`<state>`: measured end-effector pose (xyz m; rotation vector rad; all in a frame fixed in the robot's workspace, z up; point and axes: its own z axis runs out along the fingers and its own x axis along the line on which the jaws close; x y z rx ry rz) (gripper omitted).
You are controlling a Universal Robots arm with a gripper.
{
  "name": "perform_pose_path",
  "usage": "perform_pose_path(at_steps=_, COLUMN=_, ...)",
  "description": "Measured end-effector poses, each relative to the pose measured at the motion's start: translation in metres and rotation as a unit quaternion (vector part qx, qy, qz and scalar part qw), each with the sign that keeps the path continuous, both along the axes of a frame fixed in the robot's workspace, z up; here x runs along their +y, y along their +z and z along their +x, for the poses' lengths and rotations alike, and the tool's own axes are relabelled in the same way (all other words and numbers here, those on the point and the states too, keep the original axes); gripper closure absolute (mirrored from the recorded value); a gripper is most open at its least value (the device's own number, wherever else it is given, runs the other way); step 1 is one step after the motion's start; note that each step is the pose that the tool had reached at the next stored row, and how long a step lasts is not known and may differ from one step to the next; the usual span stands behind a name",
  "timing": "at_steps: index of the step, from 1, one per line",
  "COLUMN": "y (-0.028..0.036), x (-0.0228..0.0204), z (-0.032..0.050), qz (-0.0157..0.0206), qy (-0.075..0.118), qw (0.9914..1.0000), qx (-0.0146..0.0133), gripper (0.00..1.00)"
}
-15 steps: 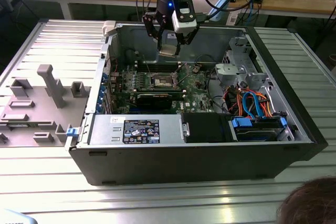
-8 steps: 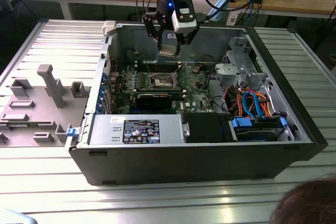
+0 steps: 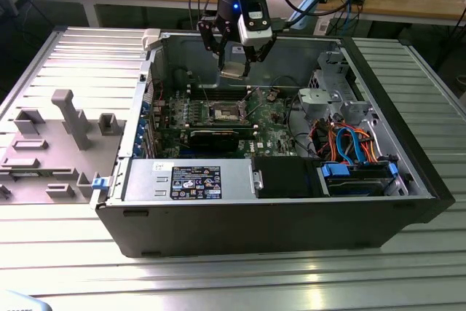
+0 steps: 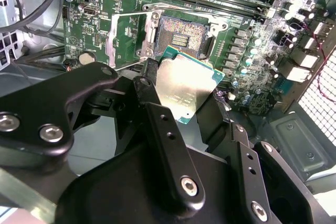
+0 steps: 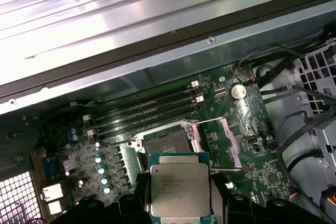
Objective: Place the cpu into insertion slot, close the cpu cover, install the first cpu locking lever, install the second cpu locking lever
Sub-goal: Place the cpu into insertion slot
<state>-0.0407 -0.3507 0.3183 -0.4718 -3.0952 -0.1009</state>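
- The gripper (image 3: 234,65) is clamped on the cpu (image 4: 185,88), holding it above the motherboard near the insertion slot (image 4: 180,36).
- The slot is empty and the cpu cover (image 4: 126,38) stands open; no step is finished.

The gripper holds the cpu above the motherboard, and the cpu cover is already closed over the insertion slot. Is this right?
Not quite. The gripper holds the cpu above the motherboard, but the cpu cover is swung open beside the insertion slot, which is still empty. The second wrist view shows it.
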Motion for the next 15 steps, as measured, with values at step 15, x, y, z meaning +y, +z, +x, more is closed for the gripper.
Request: perform_pose_path(at_steps=15, y=-0.0004, x=0.0000, z=0.0000, qz=-0.0049, qy=-0.028, qw=0.99960, qx=0.0000, gripper=0.45)
